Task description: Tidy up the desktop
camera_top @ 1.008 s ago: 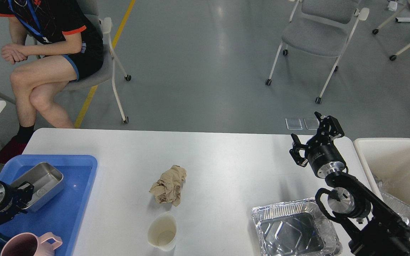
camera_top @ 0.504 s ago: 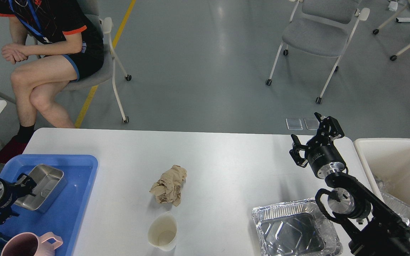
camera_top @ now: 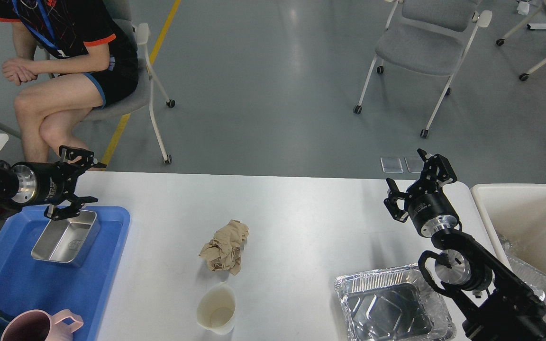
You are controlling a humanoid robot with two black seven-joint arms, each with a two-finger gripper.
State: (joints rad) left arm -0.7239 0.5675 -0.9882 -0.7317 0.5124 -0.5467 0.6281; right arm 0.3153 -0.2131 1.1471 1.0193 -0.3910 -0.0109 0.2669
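Where the bottom edge cuts the view, only the top of a pink mug (camera_top: 40,326) with its handle shows at the near-left corner, and a foil tray (camera_top: 393,308) at the near-right is clipped at its lower rim — it looks empty. Also cut off: a cream-white bin (camera_top: 529,222) past the right edge of the desktop (camera_top: 301,222), with crumpled foil (camera_top: 536,279) partly visible inside, rest hidden by the right arm. The white desktop fills the lower half of the view, far edge running left to right across the middle. A blue tray (camera_top: 7,284) sits at the left edge, holding a steel rectangular pan (camera_top: 67,237), empty, tilted a bit. Left gripper (camera_top: 77,182) hovers above the tray's far corner, fingers spread wide, nothing between them. Right gripper (camera_top: 417,182) is raised near the far-right corner, jaws wide apart, empty. Mid-desktop lies a crumpled brown paper ball (camera_top: 225,246); just nearer, a white paper cup (camera_top: 217,308) — upright, contents hard to make out, looks empty. A seated person (camera_top: 59,71) at far left, head cut off by the top edge.
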